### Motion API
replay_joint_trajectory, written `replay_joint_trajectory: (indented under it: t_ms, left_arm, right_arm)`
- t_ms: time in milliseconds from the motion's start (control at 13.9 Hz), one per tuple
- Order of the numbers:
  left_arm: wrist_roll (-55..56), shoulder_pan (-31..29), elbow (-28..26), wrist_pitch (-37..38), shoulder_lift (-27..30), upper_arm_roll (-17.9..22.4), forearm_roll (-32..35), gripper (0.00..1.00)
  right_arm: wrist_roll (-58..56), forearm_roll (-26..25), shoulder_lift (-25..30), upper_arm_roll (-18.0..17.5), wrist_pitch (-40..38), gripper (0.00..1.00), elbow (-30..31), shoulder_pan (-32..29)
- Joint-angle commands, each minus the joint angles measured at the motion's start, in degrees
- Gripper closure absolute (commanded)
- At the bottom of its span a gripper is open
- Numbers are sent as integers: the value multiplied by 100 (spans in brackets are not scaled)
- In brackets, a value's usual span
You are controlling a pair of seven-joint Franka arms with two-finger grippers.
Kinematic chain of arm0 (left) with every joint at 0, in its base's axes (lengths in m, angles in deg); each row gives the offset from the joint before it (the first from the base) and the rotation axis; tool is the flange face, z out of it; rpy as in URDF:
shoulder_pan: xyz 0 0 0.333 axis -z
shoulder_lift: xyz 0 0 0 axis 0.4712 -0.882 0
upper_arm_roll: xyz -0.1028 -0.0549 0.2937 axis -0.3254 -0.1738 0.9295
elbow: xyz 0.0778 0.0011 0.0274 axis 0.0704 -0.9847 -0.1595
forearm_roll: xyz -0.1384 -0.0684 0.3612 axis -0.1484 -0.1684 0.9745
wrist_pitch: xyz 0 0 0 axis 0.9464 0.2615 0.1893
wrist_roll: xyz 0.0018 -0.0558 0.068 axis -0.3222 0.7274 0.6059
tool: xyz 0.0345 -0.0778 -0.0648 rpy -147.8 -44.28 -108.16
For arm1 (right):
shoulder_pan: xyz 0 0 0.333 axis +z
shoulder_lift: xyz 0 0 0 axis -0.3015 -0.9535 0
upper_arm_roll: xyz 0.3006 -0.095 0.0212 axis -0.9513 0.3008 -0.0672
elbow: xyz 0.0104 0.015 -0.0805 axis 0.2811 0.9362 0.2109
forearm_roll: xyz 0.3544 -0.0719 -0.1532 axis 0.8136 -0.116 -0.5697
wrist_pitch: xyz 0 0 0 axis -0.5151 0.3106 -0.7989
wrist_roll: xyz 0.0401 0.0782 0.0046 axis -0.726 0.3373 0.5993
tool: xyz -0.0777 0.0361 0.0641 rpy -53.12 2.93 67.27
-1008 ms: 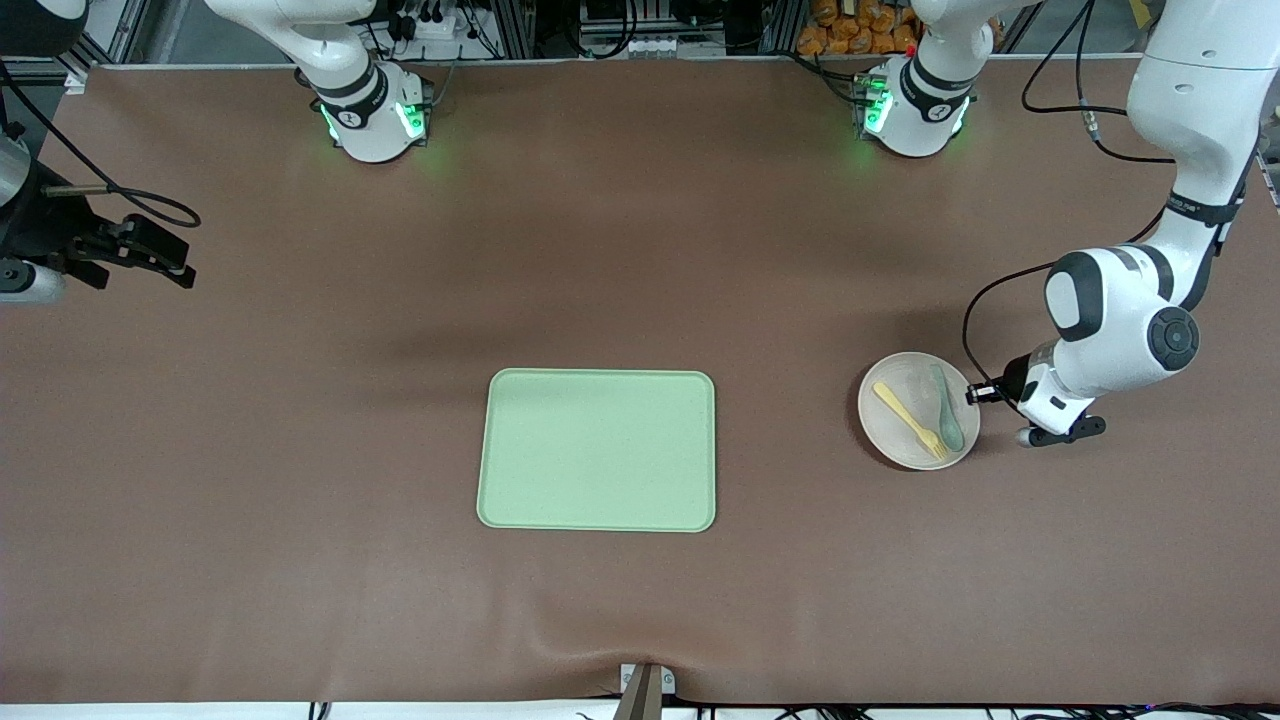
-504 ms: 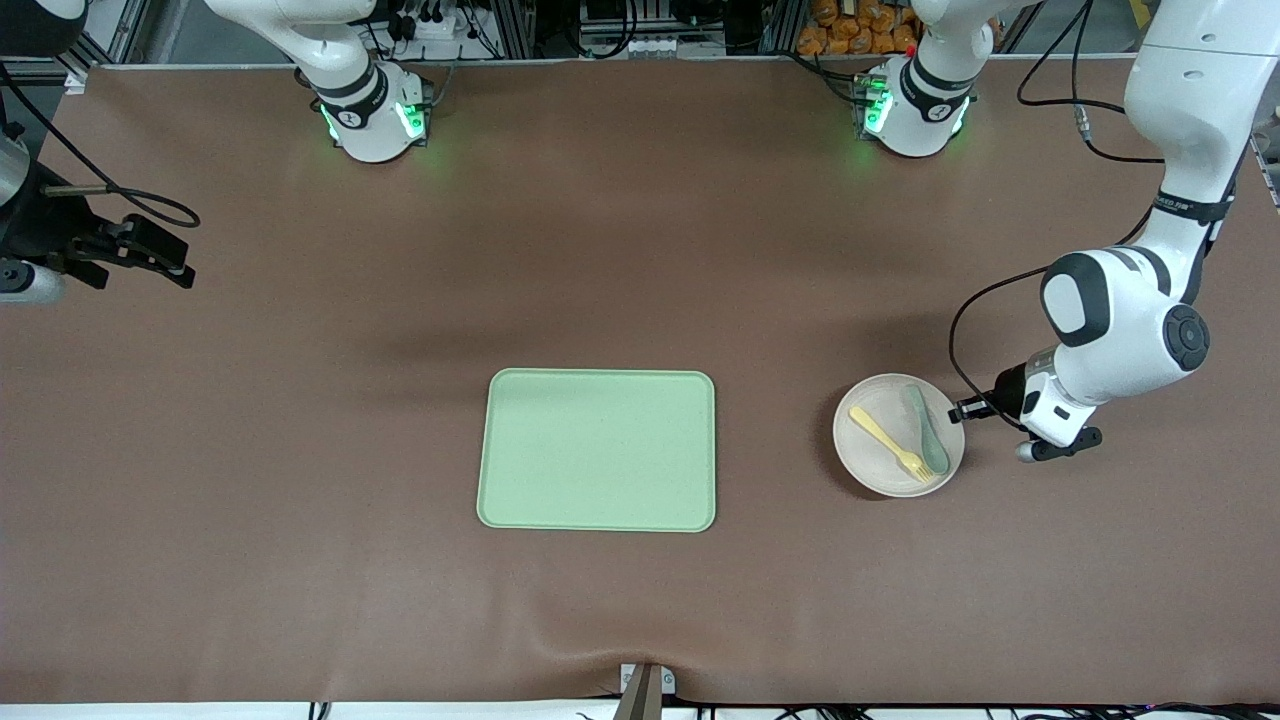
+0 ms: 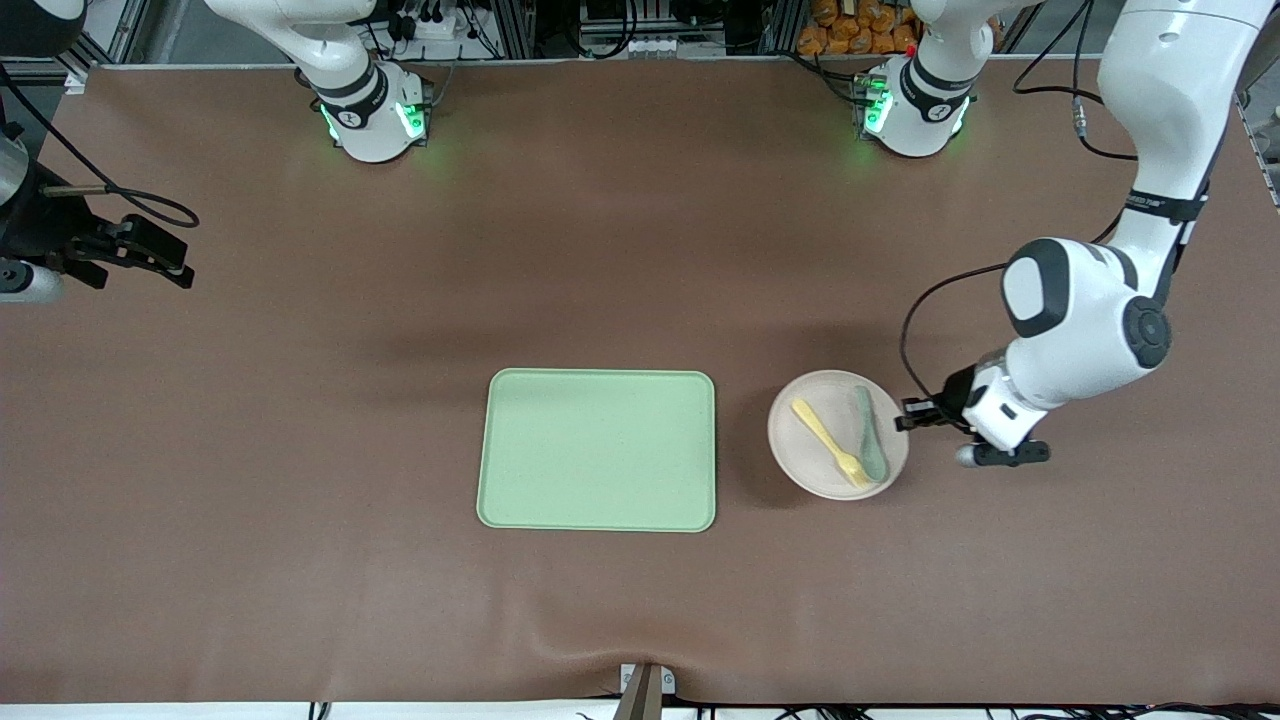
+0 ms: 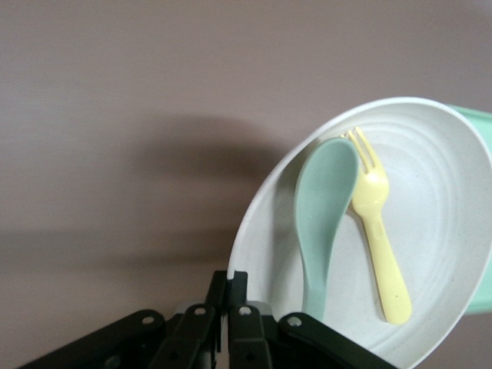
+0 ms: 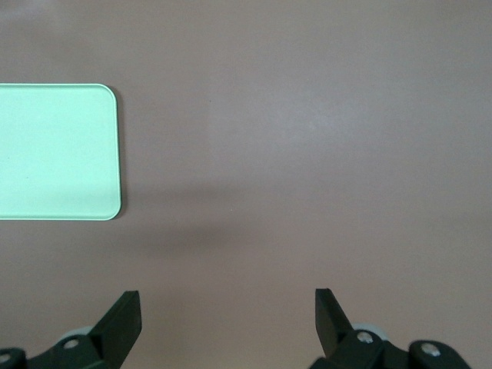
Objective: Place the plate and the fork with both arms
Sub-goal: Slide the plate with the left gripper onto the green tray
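The off-white plate (image 3: 812, 428) hangs tilted, a little above the table, beside the green tray (image 3: 597, 449) toward the left arm's end. The pale-yellow fork (image 3: 828, 441) and a grey-green spoon (image 3: 868, 444) lie in it. My left gripper (image 3: 912, 415) is shut on the plate's rim; in the left wrist view the gripper (image 4: 232, 283) pinches the rim of the plate (image 4: 430, 169), with the fork (image 4: 378, 231) and spoon (image 4: 324, 215) inside. My right gripper (image 5: 227, 307) is open and empty, waiting high over the right arm's end of the table.
The green tray's corner shows in the right wrist view (image 5: 58, 151). Brown table mat lies all around. The arm bases (image 3: 372, 112) stand along the table's back edge.
My left gripper has carried the plate, with fork and spoon, toward the tray. The right arm has not moved.
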Motion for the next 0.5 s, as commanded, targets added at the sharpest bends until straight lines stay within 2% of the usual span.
replay_joint_trajectory:
  t_ms: [0,288,432]
  left_arm:
    - [33,517,781,231,-495,28,-19,100]
    - [585,1308,1739,379,-1216,72,33,100]
    - [841,1765,2283,669,-1480,290,235,100]
  right_arm:
    - [-78,75,99,10,-5,0,90,-23]
    - [-69,75,99,10,3,0,90,-23]
    - [-69,75,99,10,3,0,90,-32]
